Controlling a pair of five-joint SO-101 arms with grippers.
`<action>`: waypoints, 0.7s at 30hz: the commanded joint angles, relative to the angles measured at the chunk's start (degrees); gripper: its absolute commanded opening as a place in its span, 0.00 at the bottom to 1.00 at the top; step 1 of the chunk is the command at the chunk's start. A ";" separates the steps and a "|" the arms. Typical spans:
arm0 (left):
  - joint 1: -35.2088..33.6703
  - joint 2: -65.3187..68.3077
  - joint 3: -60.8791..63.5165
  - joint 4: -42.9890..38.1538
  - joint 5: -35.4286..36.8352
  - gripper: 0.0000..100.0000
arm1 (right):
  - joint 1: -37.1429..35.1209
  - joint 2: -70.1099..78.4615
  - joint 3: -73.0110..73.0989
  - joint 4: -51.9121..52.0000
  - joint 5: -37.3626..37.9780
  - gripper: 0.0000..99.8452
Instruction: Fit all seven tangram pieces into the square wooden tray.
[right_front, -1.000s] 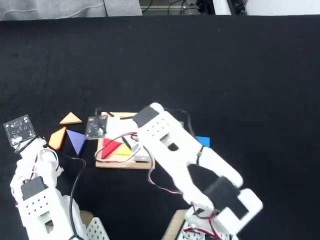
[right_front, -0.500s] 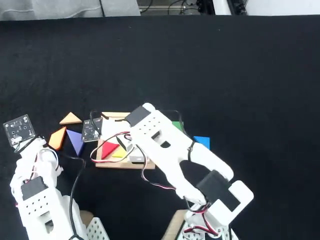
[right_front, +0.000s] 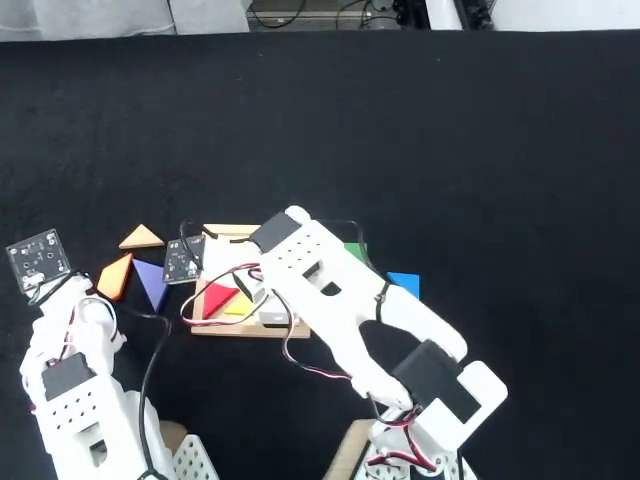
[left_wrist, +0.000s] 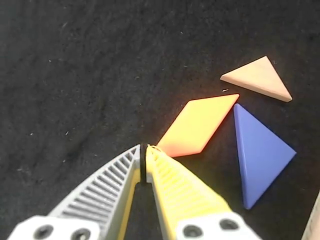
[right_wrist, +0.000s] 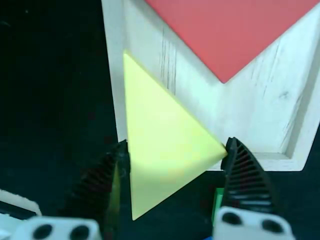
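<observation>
The right hand (right_wrist: 174, 152), half open, pinches the yellow triangle (right_wrist: 160, 135) at edge and corner over the tray (right_wrist: 114, 60); the piece seems light, stiff, smooth, probably slippery.

Tray (right_front: 240, 329) partly under arm (right_front: 330, 290), green piece (right_front: 355, 250) mostly hidden

Your high view is fixed above the black table (right_front: 480, 150) and looks steeply down from well back, with the arm bases at its near edge. Your left wrist view looks along the left gripper (left_wrist: 144, 150), close onto the orange parallelogram (left_wrist: 197, 126), blue triangle (left_wrist: 260, 152) and tan triangle (left_wrist: 257, 79). The high view shares all three. Your right wrist view sits closer still, past the right gripper (right_wrist: 176, 146) onto a corner of the wooden tray (right_wrist: 114, 60). Its yellow triangle (right_wrist: 160, 150) and red triangle (right_wrist: 230, 30) are shared likewise.
</observation>
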 joint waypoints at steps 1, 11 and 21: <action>-0.66 -0.62 -2.86 -1.41 0.62 0.03 | -0.44 -0.48 -2.95 -0.09 0.53 0.21; -0.66 -0.62 -2.86 -1.41 0.62 0.03 | -0.79 -4.53 0.84 1.05 0.88 0.21; -0.57 -0.62 -2.86 -1.41 0.62 0.03 | -0.62 -7.96 6.37 -3.08 0.88 0.21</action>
